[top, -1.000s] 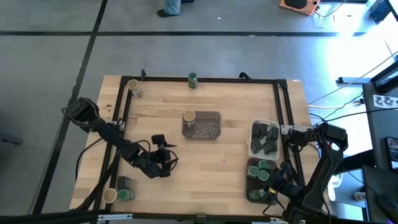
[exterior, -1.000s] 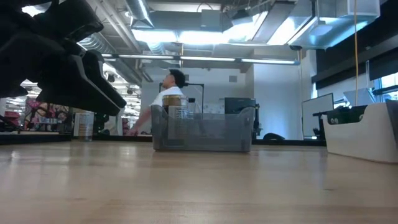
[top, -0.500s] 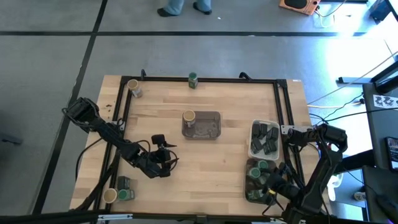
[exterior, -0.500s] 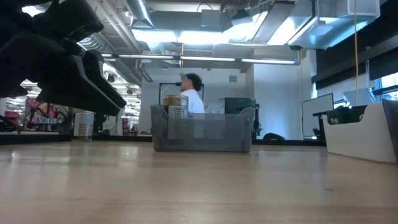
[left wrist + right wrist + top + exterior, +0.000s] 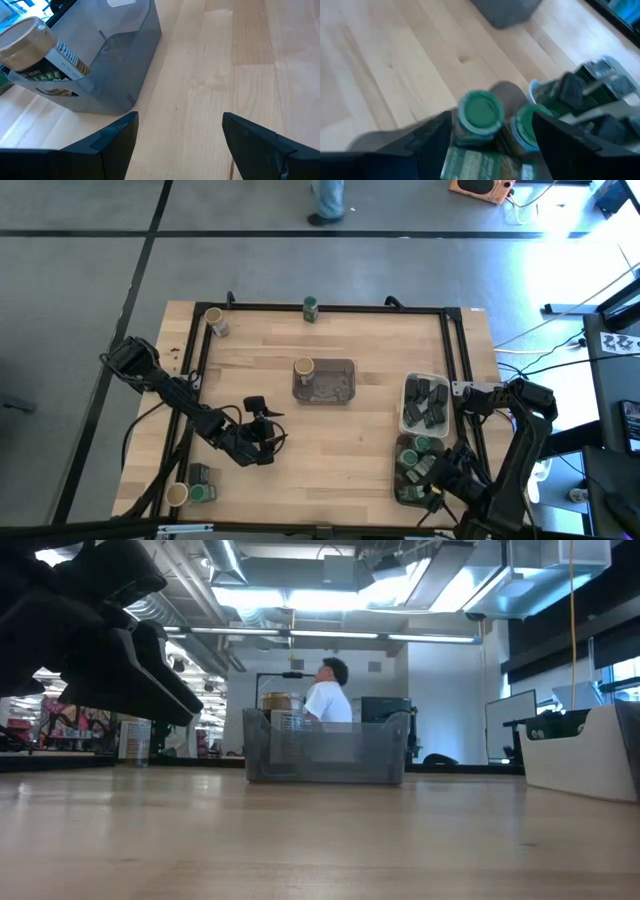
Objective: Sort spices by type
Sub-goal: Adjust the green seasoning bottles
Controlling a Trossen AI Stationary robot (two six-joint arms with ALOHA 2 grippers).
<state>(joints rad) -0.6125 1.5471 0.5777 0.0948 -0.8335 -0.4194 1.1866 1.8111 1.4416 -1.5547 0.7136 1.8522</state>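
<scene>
The right gripper (image 5: 437, 475), jaws spread and empty, hovers over the dark tray (image 5: 400, 492) of green-lidded jars (image 5: 480, 112). The released left gripper (image 5: 262, 442) is nearer the loose jars (image 5: 203, 493) at the counter's (image 5: 330, 430) near-left corner.

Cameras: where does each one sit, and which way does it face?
High: overhead, straight down; both arms, left hand, right hand.
Low: tabletop height, level across to the grey tray; a dark arm at upper left.
Left wrist: past its open fingers at the grey tray, tan-lid jar.
Right wrist: over green-lid jars.
Shared: grey tray in high, low, left wrist.
</scene>
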